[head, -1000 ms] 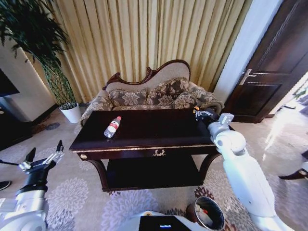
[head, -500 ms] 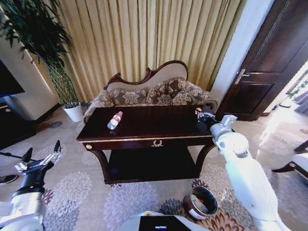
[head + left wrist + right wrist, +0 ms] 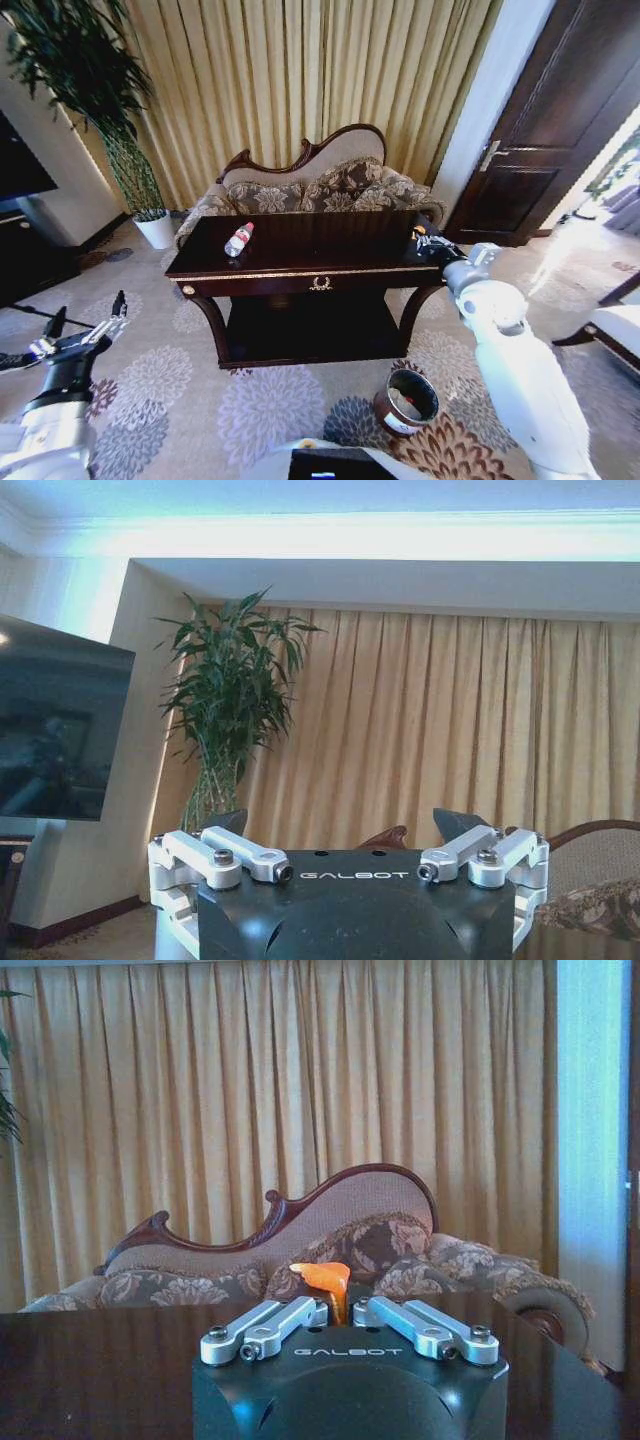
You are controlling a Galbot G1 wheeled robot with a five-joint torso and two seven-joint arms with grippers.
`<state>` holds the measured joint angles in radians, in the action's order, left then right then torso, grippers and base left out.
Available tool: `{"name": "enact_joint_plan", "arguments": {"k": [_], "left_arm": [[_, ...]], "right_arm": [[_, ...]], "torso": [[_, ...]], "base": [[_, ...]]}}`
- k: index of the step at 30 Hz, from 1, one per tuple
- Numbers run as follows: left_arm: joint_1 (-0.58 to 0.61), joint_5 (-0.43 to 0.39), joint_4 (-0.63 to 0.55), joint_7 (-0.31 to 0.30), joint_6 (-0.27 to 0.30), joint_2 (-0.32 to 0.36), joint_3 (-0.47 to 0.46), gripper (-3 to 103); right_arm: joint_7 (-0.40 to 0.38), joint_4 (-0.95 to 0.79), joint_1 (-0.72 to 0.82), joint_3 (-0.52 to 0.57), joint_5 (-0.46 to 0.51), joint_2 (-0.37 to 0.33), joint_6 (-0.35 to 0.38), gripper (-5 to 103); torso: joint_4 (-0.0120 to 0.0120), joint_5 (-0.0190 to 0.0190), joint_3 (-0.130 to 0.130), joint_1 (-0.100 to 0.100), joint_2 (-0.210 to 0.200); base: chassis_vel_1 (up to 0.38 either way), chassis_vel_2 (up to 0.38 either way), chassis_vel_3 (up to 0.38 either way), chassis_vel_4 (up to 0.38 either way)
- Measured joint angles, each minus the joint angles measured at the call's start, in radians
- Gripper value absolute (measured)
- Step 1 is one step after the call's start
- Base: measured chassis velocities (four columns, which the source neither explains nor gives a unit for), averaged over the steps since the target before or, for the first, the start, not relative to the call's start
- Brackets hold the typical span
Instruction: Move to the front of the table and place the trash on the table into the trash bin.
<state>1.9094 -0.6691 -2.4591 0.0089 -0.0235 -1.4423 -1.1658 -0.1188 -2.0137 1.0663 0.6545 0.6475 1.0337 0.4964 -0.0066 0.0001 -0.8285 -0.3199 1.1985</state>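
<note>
Right gripper clamps the orange scrap, apparently lifted off the table; next step: carry to trash bin. Left gripper idles wide.

We are in a formal sitting room, of the kind found in a home or a hotel suite. Full-length gold curtains cover the far wall, and in front of them stands an upholstered sofa with a carved dark wood frame and floral cushions. Before the sofa is a glossy dark wooden table with curved legs and a gold ornament on its front edge. A patterned floral carpet covers the floor. A tall potted plant stands in the left corner beside a dark screen, and a panelled dark door is on the right.
</note>
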Motion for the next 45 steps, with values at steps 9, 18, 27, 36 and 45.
{"name": "enact_joint_plan", "arguments": {"k": [9, 18, 27, 36, 45], "left_arm": [[-0.015, 0.0, 0.02, 0.002, -0.001, 0.002, 0.011, 100], [-0.024, 0.004, 0.052, 0.014, -0.016, 0.012, 0.014, 100], [-0.015, -0.008, 0.075, 0.017, -0.039, 0.025, -0.006, 100], [-0.017, -0.01, 0.091, 0.018, -0.047, 0.033, -0.007, 100], [-0.016, -0.009, 0.099, 0.018, -0.049, 0.048, -0.009, 100]], "right_arm": [[0.0, 0.066, 0.166, 0.05, -0.119, 0.066, -0.06, 7], [0.0, 0.342, 0.238, 0.031, -0.256, 0.123, -0.155, 7], [0.0, 0.655, 0.182, -0.014, -0.362, 0.145, -0.206, 7], [0.0, 0.88, 0.159, -0.03, -0.426, 0.163, -0.27, 7], [0.0, 1.008, 0.151, -0.044, -0.437, 0.186, -0.282, 7]], "torso": [[-0.0001, -0.0001, -0.001, -0.001, -0.001], [0.0002, 0.0, 0.0, -0.001, -0.001], [0.0003, -0.0002, 0.0, -0.001, -0.001], [-0.0001, -0.0002, 0.0, -0.001, 0.0], [0.0001, -0.0001, 0.0, -0.001, -0.001]], "base": [[0.0, 0.006, 0.002, -0.004], [0.0, 0.0, 0.0, 0.0], [0.0, 0.0, 0.0, 0.0], [0.0, 0.0, 0.0, 0.0], [0.0, 0.0, 0.0, 0.0]]}}
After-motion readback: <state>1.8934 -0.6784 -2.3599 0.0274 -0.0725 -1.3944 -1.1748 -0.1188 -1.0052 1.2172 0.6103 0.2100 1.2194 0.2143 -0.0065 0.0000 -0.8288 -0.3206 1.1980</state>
